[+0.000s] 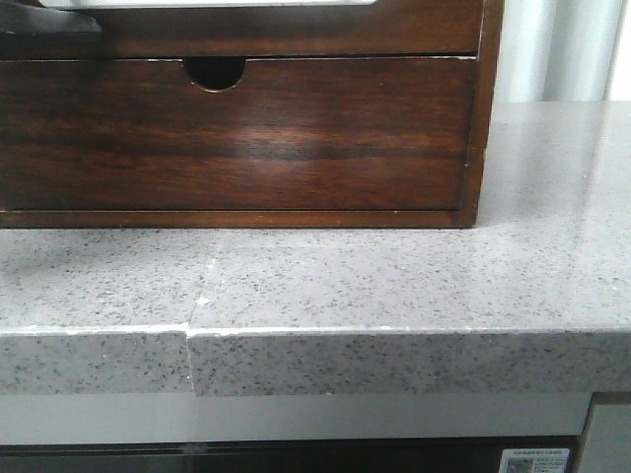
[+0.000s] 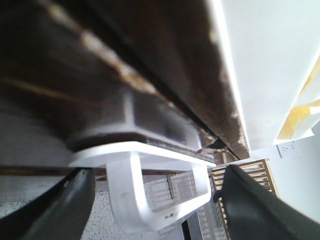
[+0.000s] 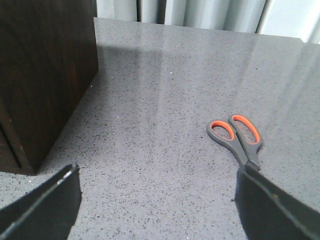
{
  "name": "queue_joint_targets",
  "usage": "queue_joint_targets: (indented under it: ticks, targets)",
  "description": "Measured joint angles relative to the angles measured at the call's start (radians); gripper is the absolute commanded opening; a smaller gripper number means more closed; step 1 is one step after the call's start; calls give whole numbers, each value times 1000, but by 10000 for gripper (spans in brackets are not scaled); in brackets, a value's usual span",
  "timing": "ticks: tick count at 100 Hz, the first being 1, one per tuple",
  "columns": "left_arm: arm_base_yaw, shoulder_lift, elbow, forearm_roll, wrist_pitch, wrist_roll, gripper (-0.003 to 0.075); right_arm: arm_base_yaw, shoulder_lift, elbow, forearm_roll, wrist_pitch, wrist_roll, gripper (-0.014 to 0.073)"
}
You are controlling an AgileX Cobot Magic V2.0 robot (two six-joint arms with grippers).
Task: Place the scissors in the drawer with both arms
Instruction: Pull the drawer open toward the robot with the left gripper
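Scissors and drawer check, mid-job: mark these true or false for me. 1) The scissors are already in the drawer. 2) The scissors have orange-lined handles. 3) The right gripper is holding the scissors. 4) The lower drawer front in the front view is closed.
1) False: the scissors lie on the grey countertop, right of the wooden cabinet.
2) True.
3) False: the right gripper is open and holds nothing.
4) True: the notched drawer front sits flush in the cabinet.

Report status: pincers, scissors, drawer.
Both pincers open, left pincer close under wooden cabinet. Scissors flat on counter near right pincer. Nothing blocking them.
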Motion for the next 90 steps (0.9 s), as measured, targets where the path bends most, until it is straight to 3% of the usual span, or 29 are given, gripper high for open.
queue_joint_targets:
  ticks: [24, 44, 68, 90]
  targets:
    - [0, 5, 0, 6, -5, 0, 280, 0, 0, 0, 0, 0, 0, 568]
    - [0, 8, 0, 21, -14, 0, 180, 0, 0, 0, 0, 0, 0, 568]
    - [0, 8, 0, 20, -1, -26, 114, 0, 0, 0, 0, 0, 0, 568]
    - [0, -3, 8, 19, 10, -38, 113, 0, 0, 0, 0, 0, 0, 568]
